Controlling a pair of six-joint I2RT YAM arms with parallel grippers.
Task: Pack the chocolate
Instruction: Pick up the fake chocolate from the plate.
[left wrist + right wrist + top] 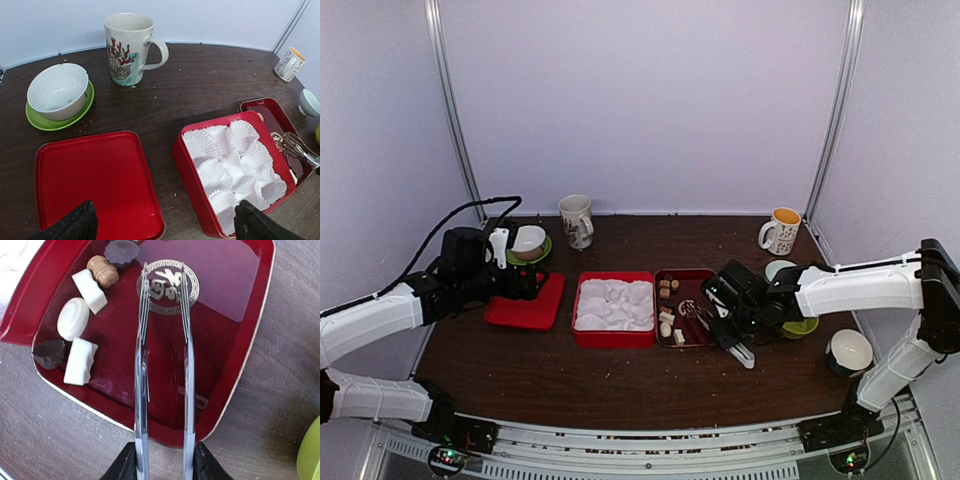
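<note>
Probably light, slick and brittle: best to nip the chocolate (pixel 73 318) gently across flat sides with the tongs (pixel 141 365) clamped in right pincer (pixel 165 465), with left pincer (pixel 162 227) gaping, empty.

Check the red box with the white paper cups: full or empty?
Empty. In the red box, the paper cups in view hold nothing; the chocolate pieces lie in the dark red tray beside it.

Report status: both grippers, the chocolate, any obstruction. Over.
Left gripper open, by red lid. Right gripper shut on tongs, tips empty over tray. Chocolate loose in tray, box cups empty. Nothing in the way.
</note>
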